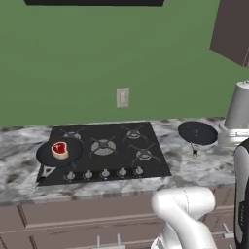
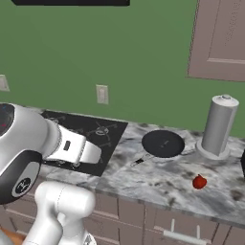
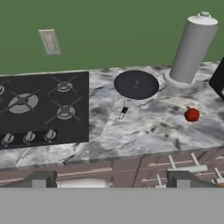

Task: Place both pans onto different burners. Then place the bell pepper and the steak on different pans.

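Quick count of the stuff here: two black pans, one (image 1: 59, 151) sitting on the near-left burner of the cooktop (image 1: 121, 146), the other (image 1: 197, 132) out on the marble counter (image 1: 194, 165) to the right. One steak (image 1: 60, 149), one red bell pepper (image 2: 199, 182). Five burners, with five silver knobs (image 1: 105, 173) in a row along the near edge. One grey canister (image 2: 218, 125) far right, and two wall outlets (image 1: 122, 97).

Glossy white arm (image 2: 57, 143), dark joints
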